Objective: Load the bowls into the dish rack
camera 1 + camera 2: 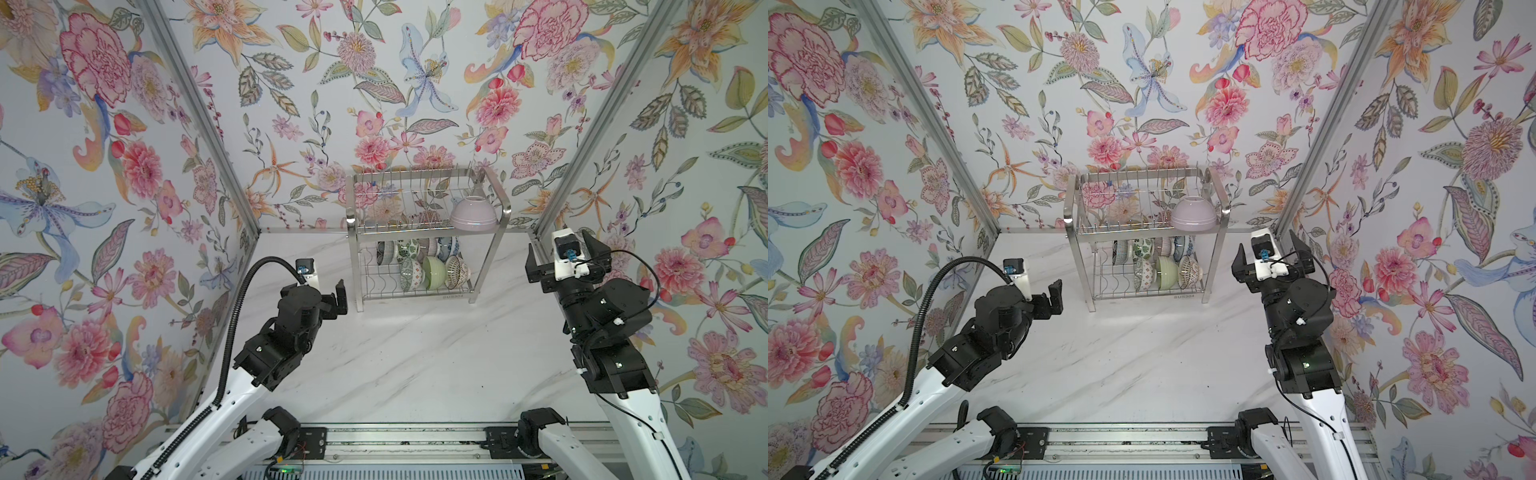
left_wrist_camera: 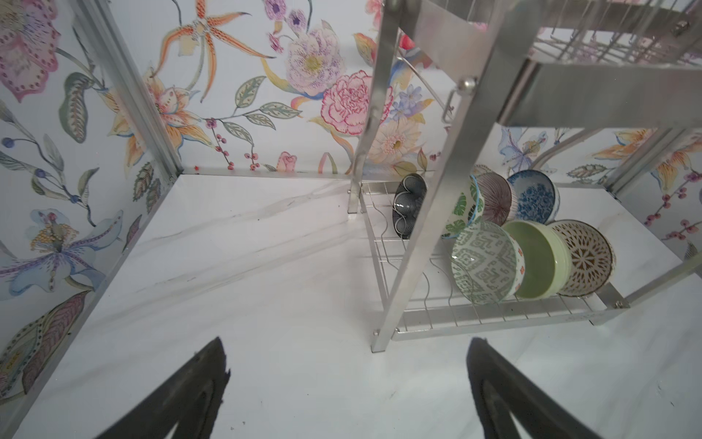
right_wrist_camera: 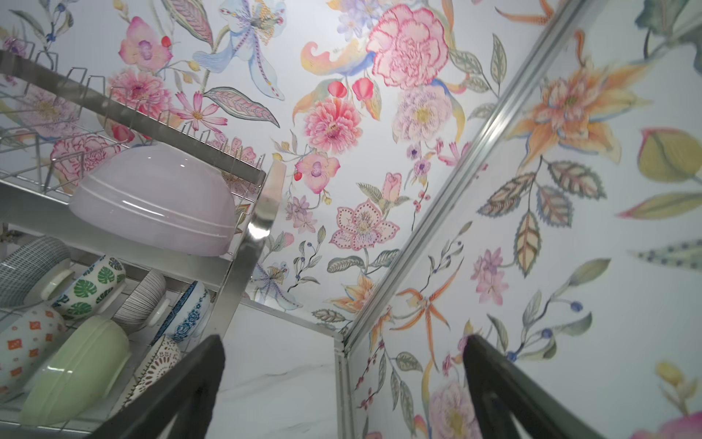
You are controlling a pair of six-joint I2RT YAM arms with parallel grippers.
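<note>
Nearest you: mounting rail [image 1: 399, 438] across the near edge, both arm bases on it. White marble tabletop [image 1: 415, 357] runs beyond it. Floral-print walls [image 1: 104, 174] close the left, far and right sides. A metal corner post [image 1: 598, 120] rises just behind your right arm.

Dish rack [image 1: 428, 236] stands at the far middle, by the far wall.
- Upper tier: lilac bowl [image 1: 473, 214] upside down at the right end.
- Lower shelf: seven bowls on edge, in two rows.
- Far row, left to right: dark line-pattern bowl [image 2: 408, 205], leaf-print bowl [image 2: 465, 213], ribbed bowl [image 2: 494, 197], blue floral bowl [image 2: 533, 195].
- Near row, left to right: geometric bowl [image 2: 484, 262], green bowl [image 2: 535, 260], brown lattice bowl [image 2: 581, 258], each leaning on the next.

In the way: the rack's near-left leg [image 2: 416, 266] crosses the left wrist view in front of the far row.

Your left gripper [image 2: 347, 342] sits over the tabletop, near that leg but apart from it. Its fingers [image 2: 197, 384] are spread wide, with nothing between them and touching nothing.

Your right gripper [image 3: 343, 338] is right of the rack, near the far-right corner post and apart from the lilac bowl. Its fingers [image 3: 182, 387] are spread wide and hold nothing.
</note>
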